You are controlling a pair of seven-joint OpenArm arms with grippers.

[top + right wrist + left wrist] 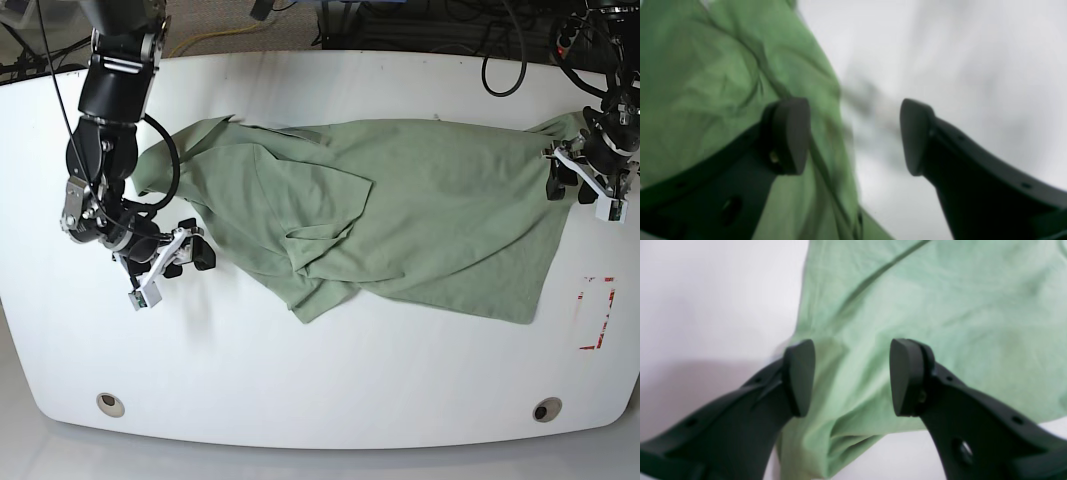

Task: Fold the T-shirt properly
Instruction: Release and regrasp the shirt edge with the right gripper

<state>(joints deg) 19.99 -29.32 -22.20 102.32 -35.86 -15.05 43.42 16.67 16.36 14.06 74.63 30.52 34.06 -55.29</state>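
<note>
The pale green T-shirt [430, 200] lies crumpled across the white table, with one part folded over itself near the middle left. My left gripper [570, 185] is at the shirt's right end. In the left wrist view it [852, 376] stands open over a corner of the T-shirt [940, 306], cloth showing between its fingers but not pinched. My right gripper [197, 247] sits at the shirt's left edge. In the right wrist view it [853, 135] is open, one finger over the T-shirt [706, 66] and the other over bare table.
The white table [320, 380] has two round holes near its front edge [111, 404] [546, 409]. A red-marked rectangle [597, 312] lies at the right. Cables run along the back edge [500, 60].
</note>
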